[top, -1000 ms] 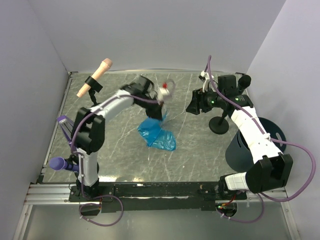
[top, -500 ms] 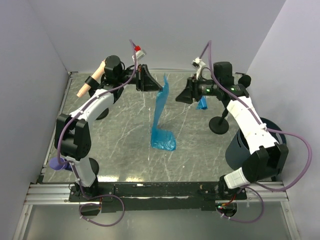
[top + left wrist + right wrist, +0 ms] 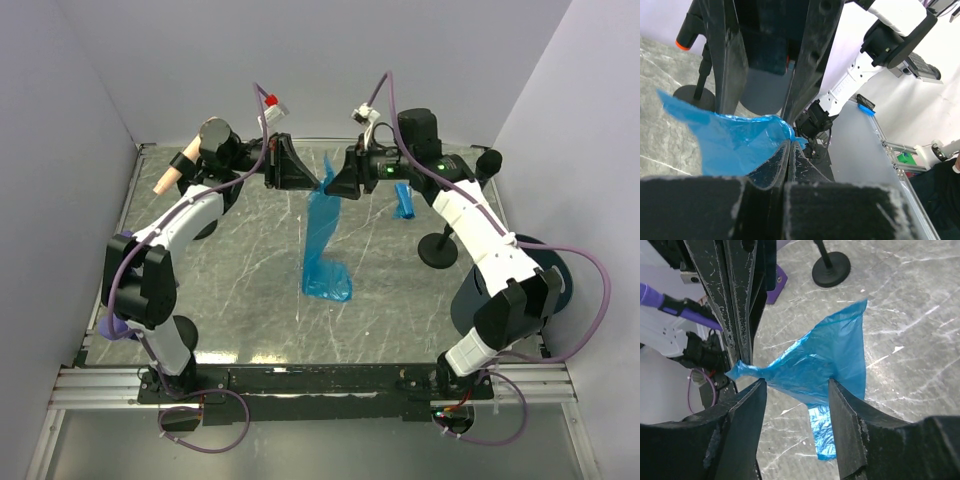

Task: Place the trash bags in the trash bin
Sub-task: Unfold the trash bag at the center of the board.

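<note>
Grey marbled tabletop (image 3: 230,290), boxed in by pale lavender walls on three sides.

- Your left hand (image 3: 318,182) is raised above the middle of the far edge. Its jaws are pressed fully together on the top corner of the long trash bag (image 3: 320,235). The left wrist view shows the blue film caught right at the fingertips.
- The bag hangs from that pinch as a floppy sheet. Its lower end lies crumpled on the tabletop, near the centre.
- Your right hand (image 3: 336,187) meets the left one from the other side, at the same height. Its jaws stand apart, one on each side of the bag's upper part. In the right wrist view the film runs across the gap between the two fingers (image 3: 747,410) and reaches the inner face of the right-side finger. It is not clamped.
- A small blue roll (image 3: 403,200) lies on the tabletop toward the far right corner, apart from both hands.
- The trash bin (image 3: 468,300) sits at the right edge, partly hidden behind your right arm. Neither bag is in it.
- A black stand base (image 3: 437,251) is between the roll and the bin.
- A peach microphone (image 3: 166,180) is at the far left corner. A purple one (image 3: 113,327) is at the left edge, nearer you.
</note>
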Controlling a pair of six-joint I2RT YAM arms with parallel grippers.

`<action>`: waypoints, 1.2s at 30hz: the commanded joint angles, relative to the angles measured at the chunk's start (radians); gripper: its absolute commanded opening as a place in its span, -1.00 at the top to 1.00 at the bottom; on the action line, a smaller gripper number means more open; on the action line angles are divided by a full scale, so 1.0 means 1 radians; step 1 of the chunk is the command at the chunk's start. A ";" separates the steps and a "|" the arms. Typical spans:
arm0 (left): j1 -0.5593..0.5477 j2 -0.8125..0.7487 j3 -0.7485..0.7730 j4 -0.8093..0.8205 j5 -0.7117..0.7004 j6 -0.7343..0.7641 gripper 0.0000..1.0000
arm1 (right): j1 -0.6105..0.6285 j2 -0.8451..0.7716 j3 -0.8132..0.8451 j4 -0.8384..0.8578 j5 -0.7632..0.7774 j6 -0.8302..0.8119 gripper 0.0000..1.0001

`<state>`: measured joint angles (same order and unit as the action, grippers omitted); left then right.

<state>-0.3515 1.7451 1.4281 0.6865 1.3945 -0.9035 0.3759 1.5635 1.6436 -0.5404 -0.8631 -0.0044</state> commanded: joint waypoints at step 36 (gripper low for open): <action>-0.007 -0.065 -0.003 -0.088 0.020 0.092 0.99 | -0.012 -0.059 -0.019 0.008 -0.223 -0.079 0.26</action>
<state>-0.3634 1.7302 1.4281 0.5800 1.4101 -0.8280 0.3538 1.5658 1.6436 -0.5819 -0.9653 -0.0998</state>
